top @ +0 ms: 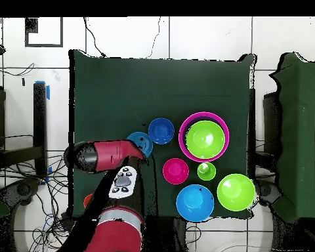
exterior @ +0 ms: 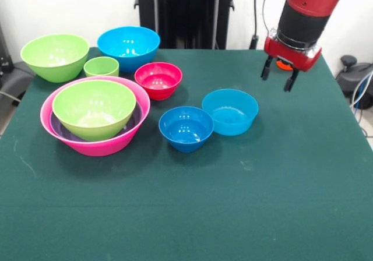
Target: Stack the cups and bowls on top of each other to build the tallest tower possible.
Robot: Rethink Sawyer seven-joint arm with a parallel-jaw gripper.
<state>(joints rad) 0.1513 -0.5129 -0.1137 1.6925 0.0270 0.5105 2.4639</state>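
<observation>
A huge pink bowl (exterior: 99, 145) (top: 184, 125) at the left holds a purple bowl (exterior: 57, 126), and a lime-green bowl (exterior: 94, 108) (top: 206, 138) sits nested on top. Behind them stand a second lime-green bowl (exterior: 55, 56) (top: 236, 191), a short green cup (exterior: 101, 66) (top: 207, 171), a large blue bowl (exterior: 128, 46) (top: 195, 202) and a red bowl (exterior: 158, 79) (top: 175, 170). A small blue bowl (exterior: 186, 127) (top: 161, 130) touches a teal bowl (exterior: 230, 110) (top: 142, 141) mid-table. My gripper (exterior: 278, 77) hangs open and empty, above the table to the right of the teal bowl.
A bit of orange (exterior: 284, 64) shows behind the gripper's fingers, mostly hidden. In the overhead view the arm (top: 104, 156) covers part of the teal bowl. Green cloth (exterior: 233, 203) covers the table.
</observation>
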